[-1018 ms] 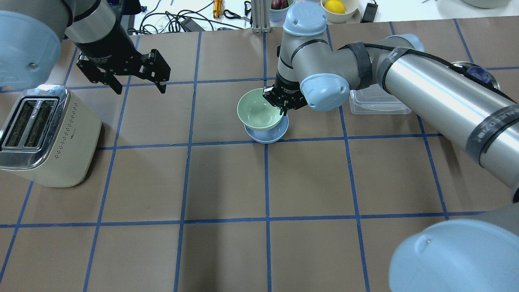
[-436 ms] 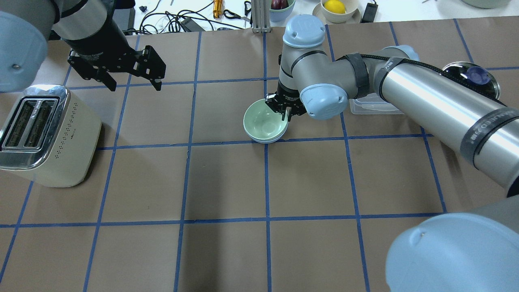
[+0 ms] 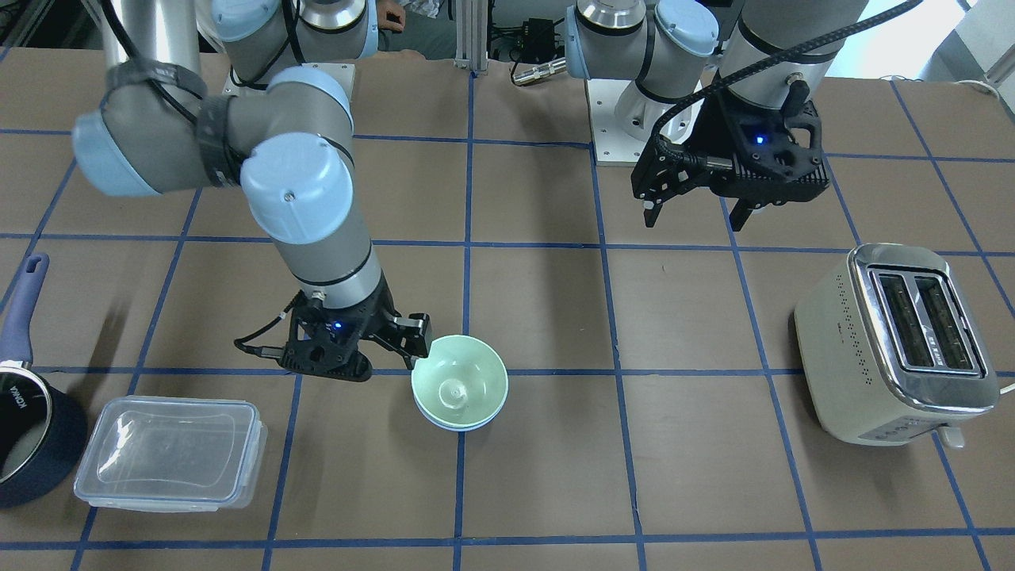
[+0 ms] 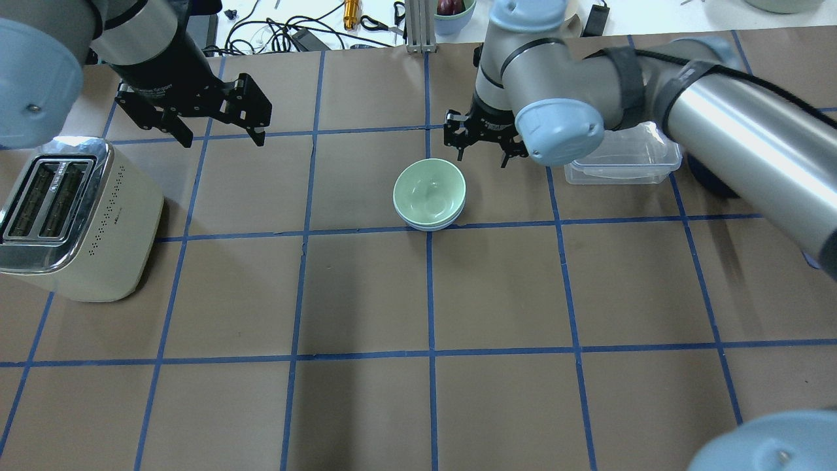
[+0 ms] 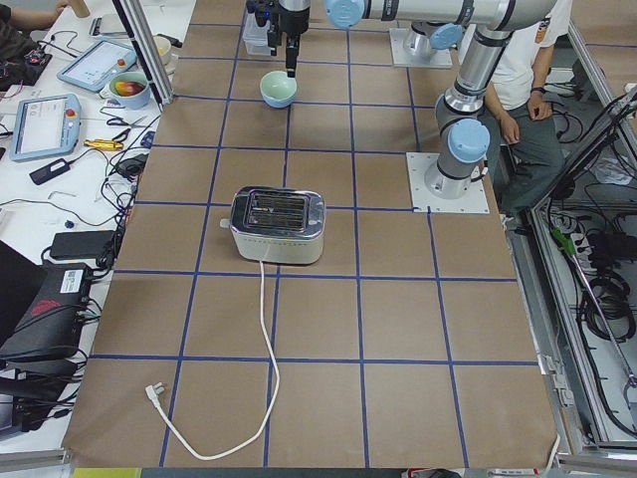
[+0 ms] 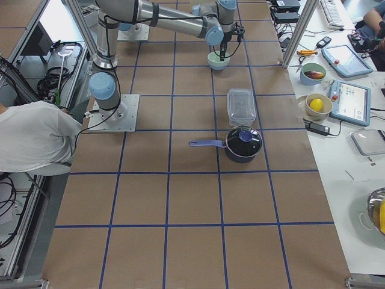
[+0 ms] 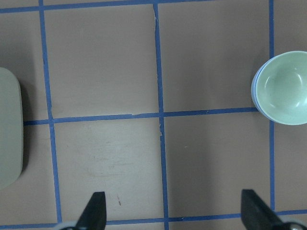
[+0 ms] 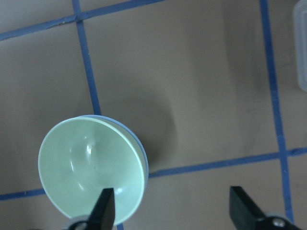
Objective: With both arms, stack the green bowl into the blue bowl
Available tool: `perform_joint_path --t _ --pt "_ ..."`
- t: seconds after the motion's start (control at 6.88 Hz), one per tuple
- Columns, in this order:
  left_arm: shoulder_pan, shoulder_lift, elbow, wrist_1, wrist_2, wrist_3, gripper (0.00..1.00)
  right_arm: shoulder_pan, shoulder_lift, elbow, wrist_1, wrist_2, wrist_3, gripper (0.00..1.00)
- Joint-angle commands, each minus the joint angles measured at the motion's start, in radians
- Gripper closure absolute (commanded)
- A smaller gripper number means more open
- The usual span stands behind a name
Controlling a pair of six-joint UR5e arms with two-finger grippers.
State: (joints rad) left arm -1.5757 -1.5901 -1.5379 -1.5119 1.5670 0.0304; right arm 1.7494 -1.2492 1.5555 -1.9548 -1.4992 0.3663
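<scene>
On the counter (image 4: 366,294): the green bowl (image 4: 429,193) sits upright, nested inside the blue bowl (image 3: 464,427), near the middle.
Right hand (image 4: 482,156): spread wide, holding nothing, just beside the bowls' rim and clear of it.
Left hand (image 4: 224,139): spread wide, empty, well apart from the bowls, near the toaster (image 4: 72,222).

Cream toaster (image 4: 72,219) at left edge of overhead view, slots up. Its white cord (image 5: 264,368) trails over the brown table (image 4: 497,288) with blue tape grid, plug lying loose. Front view, lower left: clear lidded container (image 3: 168,452) just beside dark saucepan (image 3: 47,452).
</scene>
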Motion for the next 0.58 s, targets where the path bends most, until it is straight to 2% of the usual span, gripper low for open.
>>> perform_joint_path --t 0.0,0.15,0.29,0.44 --pt "-0.004 0.001 -0.007 0.001 0.001 -0.001 0.0 -0.051 -0.128 -0.117 0.315 -0.039 -0.053 0.0" --pt "-0.009 0.005 -0.01 0.001 0.005 -0.001 0.0 -0.059 -0.144 -0.168 0.399 -0.071 -0.1 0.0" --pt "0.003 0.013 0.004 -0.001 0.005 0.011 0.0 -0.101 -0.201 -0.169 0.439 -0.087 -0.175 0.0" --pt "0.002 0.013 0.004 0.001 0.001 0.013 0.0 -0.181 -0.255 -0.163 0.454 -0.069 -0.34 0.01"
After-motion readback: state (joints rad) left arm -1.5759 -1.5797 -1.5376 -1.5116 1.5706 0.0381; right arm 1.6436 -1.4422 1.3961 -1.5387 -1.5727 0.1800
